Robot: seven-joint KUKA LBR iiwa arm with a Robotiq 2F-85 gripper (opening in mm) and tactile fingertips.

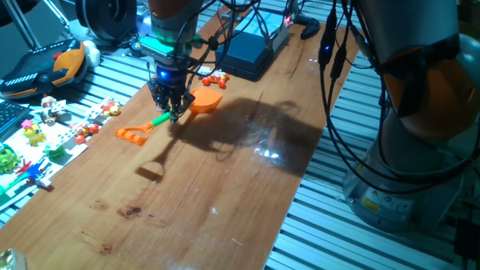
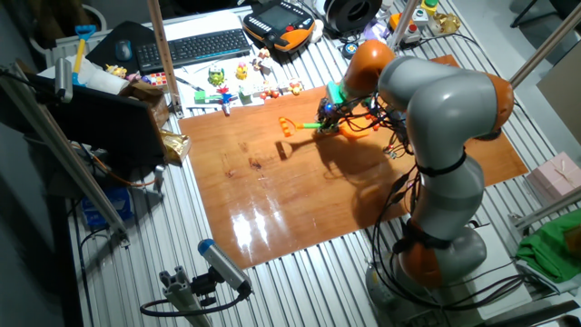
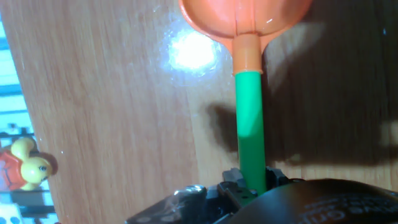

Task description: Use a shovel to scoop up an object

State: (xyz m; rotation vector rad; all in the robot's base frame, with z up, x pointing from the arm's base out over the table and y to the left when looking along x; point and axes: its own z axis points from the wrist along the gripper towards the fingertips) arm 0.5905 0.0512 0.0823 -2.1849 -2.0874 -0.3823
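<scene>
My gripper (image 1: 171,109) is shut on the green shaft of the shovel (image 1: 160,118) and holds it above the wooden table (image 1: 225,187). The orange blade (image 1: 204,100) points to the far right and the orange D-loop (image 1: 133,134) to the near left. The shovel's shadow falls on the wood below. In the hand view the shaft (image 3: 250,124) runs up from the fingers to the blade (image 3: 245,18). The object (image 1: 217,77), a tiny red-orange and white piece, lies just beyond the blade near the table's edge. It does not show in the hand view (image 3: 25,167). The other fixed view shows the gripper (image 2: 329,118).
A black box (image 1: 247,52) stands behind the object. Several small toy figures (image 1: 45,127) lie on a white sheet on the slatted metal left of the table. An orange and black pendant (image 1: 45,67) lies beyond them. Cables hang at the right.
</scene>
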